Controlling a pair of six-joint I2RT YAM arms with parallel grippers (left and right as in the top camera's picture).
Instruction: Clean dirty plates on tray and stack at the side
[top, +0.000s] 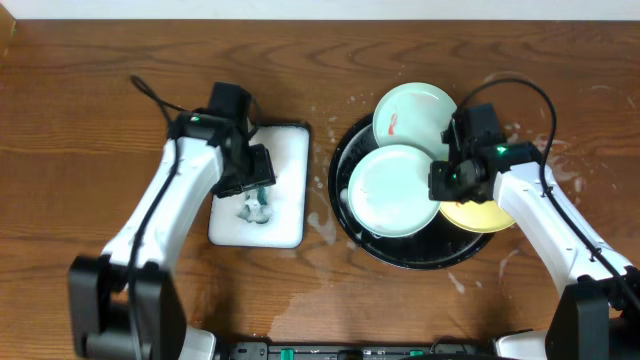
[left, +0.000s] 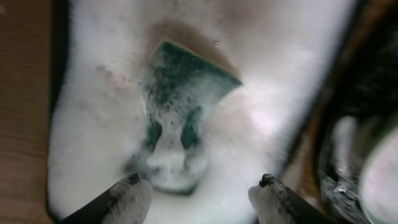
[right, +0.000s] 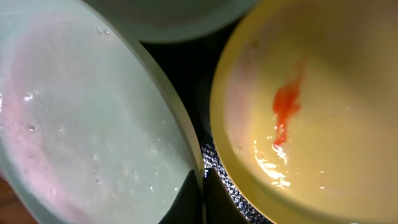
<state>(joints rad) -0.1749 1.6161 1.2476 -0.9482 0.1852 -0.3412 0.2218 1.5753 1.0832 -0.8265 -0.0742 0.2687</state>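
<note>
The black tray (top: 400, 255) holds two plates. A wet mint-green plate (top: 392, 190) is held up over its middle. A second mint-green plate (top: 412, 112) with a red smear leans on the far rim. The yellow plate (top: 472, 215), at the right, is partly under my right arm. My right gripper (top: 440, 185) is shut on the middle plate's right rim. In the right wrist view the fingers (right: 202, 186) pinch that plate's (right: 81, 124) edge beside the yellow plate (right: 323, 112), which has a red-orange smear (right: 285, 106). My left gripper (left: 199, 186) is open over a foamy green sponge (left: 177, 81).
The white rectangular foam-filled tray (top: 285, 170) sits left of the black tray with the sponge (top: 255, 208) in it, under my left gripper (top: 255, 190). Whitish soap splashes streak the wood tabletop (top: 320, 290) around the black tray.
</note>
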